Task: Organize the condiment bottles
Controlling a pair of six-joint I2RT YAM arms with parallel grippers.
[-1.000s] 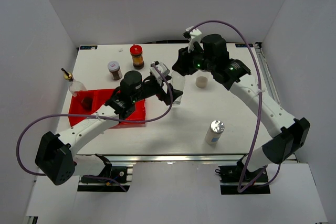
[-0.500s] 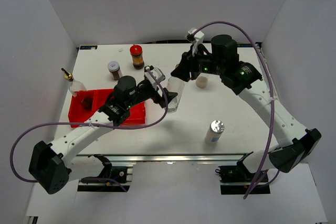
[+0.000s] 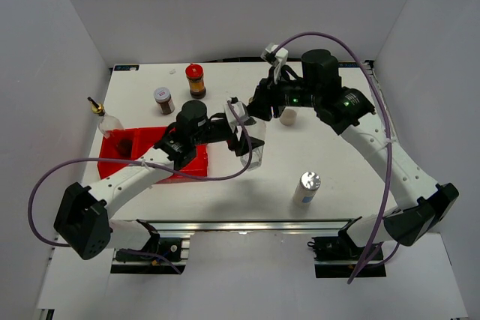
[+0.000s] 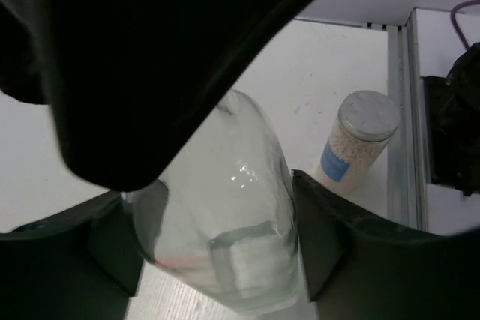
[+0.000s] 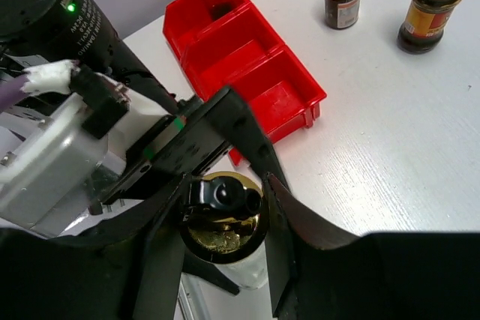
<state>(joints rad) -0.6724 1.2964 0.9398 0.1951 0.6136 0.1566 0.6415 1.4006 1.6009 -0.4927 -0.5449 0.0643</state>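
A clear glass bottle (image 3: 253, 148) with a gold spout is held up in the air just right of the red tray. My left gripper (image 3: 241, 134) is shut on its body, and in the left wrist view the glass (image 4: 225, 222) fills the gap between the fingers (image 4: 330, 252). My right gripper (image 3: 261, 107) is shut on its gold spout (image 5: 223, 219) from the right. A second glass bottle (image 3: 109, 121) leans in the tray's left compartment. A red-capped jar (image 3: 196, 80) and a silver-lidded dark jar (image 3: 163, 99) stand at the back. A white shaker (image 3: 306, 188) stands at the front right.
The red divided tray (image 3: 195, 164) lies at the left, under my left arm; it also shows in the right wrist view (image 5: 247, 73). A small white cup-like piece (image 3: 288, 116) sits under my right arm. The shaker also shows in the left wrist view (image 4: 356, 144).
My left gripper swung right and closed round the glass bottle's body. The bottle shifted slightly toward the front, with my right gripper still on its spout.
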